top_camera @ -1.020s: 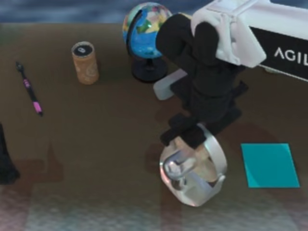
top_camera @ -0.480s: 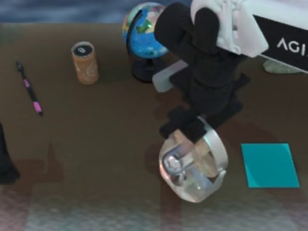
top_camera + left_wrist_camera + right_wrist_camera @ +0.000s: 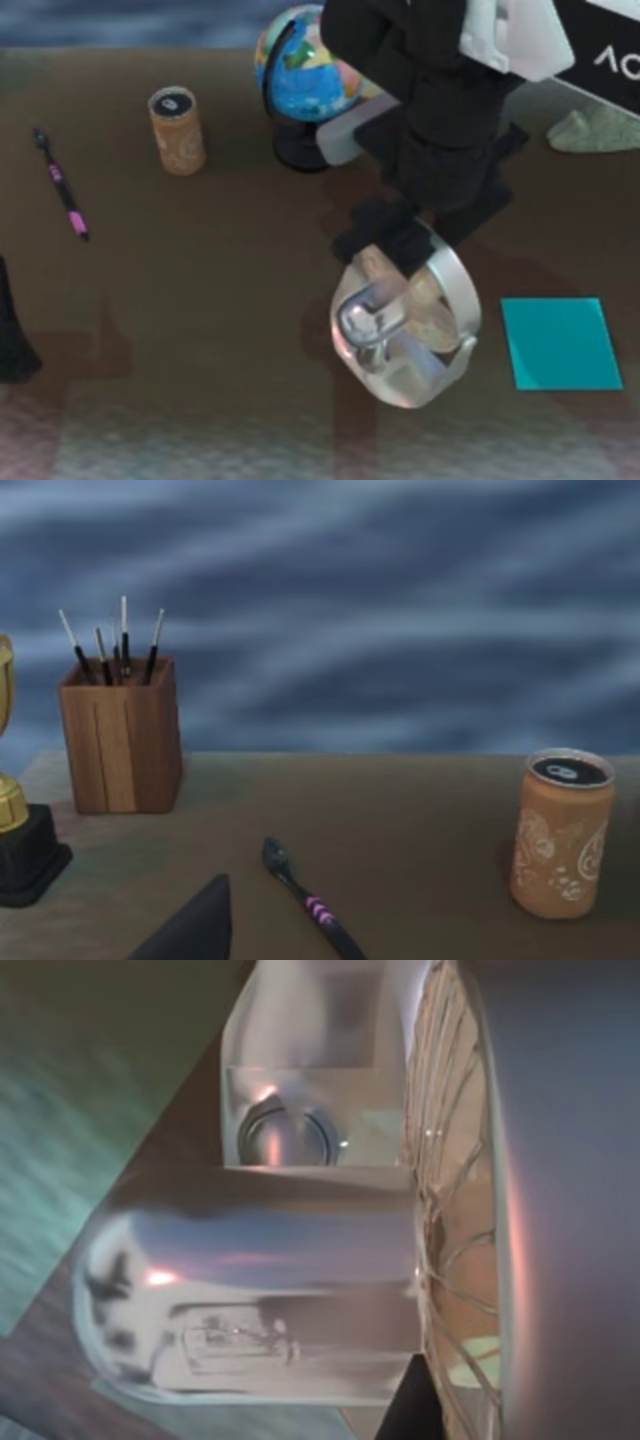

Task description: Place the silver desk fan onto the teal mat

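The chrome silver desk fan [image 3: 405,325] sits tilted, left of the flat teal mat [image 3: 560,343].

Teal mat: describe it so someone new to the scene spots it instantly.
Start from the silver desk fan, near the table's front middle under the right gripper. Just to its right, apart from it, lies the teal mat. It is the only flat, plain, bright cyan square; the globe and the can stand upright farther back.

Simulated office desk: globe [image 3: 305,62], pen holder [image 3: 122,735], trophy [image 3: 18,830].
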